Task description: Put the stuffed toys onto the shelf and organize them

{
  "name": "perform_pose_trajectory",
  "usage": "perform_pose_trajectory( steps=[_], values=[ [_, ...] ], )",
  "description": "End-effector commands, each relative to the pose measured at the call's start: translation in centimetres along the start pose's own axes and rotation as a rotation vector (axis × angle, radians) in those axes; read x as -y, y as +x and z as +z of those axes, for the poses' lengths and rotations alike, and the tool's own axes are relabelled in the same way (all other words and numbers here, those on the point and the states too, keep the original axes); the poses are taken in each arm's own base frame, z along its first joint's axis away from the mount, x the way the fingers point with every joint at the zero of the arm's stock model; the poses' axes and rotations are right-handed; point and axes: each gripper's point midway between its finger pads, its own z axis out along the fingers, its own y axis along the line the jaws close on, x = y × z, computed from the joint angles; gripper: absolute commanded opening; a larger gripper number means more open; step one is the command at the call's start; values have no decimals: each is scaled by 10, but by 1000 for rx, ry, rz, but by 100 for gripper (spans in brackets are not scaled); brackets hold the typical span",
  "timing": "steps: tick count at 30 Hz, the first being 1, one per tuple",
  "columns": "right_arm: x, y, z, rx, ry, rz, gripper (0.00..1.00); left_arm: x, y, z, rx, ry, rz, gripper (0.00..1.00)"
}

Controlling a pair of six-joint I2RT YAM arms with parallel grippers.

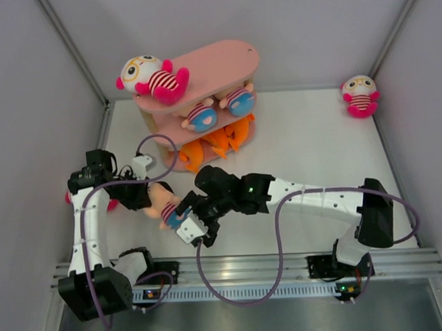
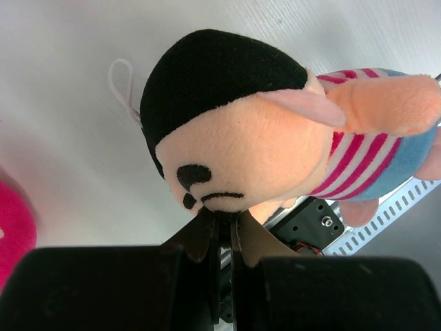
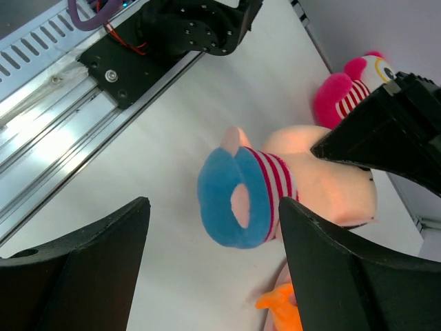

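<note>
Peach doll (image 2: 255, 138): we pinch its mouth in our left claw (image 2: 224, 224), closed tight; our right claw (image 3: 212, 207) stands wide open just short of its blue bottom.

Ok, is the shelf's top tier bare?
No, a white-headed doll with yellow glasses lies at the left end of the top board of the shelf.

From above, the peach-headed doll (image 1: 164, 204) near the front edge of the table is partly covered by the left gripper (image 1: 151, 197) and the right gripper (image 1: 185, 212). Close to the left edge, a magenta toy (image 1: 110, 205) shows only small parts beside the left arm. The orange sharks (image 1: 213, 145) lie half under the shelf (image 1: 224, 60) boards. In the right wrist view an orange piece (image 3: 279, 307) is cut by the bottom edge; I cannot tell what it is.
</note>
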Motion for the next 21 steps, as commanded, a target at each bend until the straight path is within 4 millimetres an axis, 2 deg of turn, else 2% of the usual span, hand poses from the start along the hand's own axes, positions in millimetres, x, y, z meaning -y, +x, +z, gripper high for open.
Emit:
perform_pose_trajectory(
  steps=[1,8,13,16,18,21],
  values=[
    [20,-9,8,7,75,-81,76,9,-7,-5,31,17,1,0],
    [20,22,38,-117,53,-117,76,12,-5,-5,23,22,2,0],
    [24,43,48,-201,76,-151,75,12,-3,-4,18,25,6,0],
    [28,49,53,-209,101,-151,75,14,-1,-3,14,39,2,0],
    [38,46,57,-193,147,-157,72,17,-1,-2,16,54,4,0],
    [49,53,63,-221,207,-169,71,19,-3,-4,24,64,9,0]
  ],
)
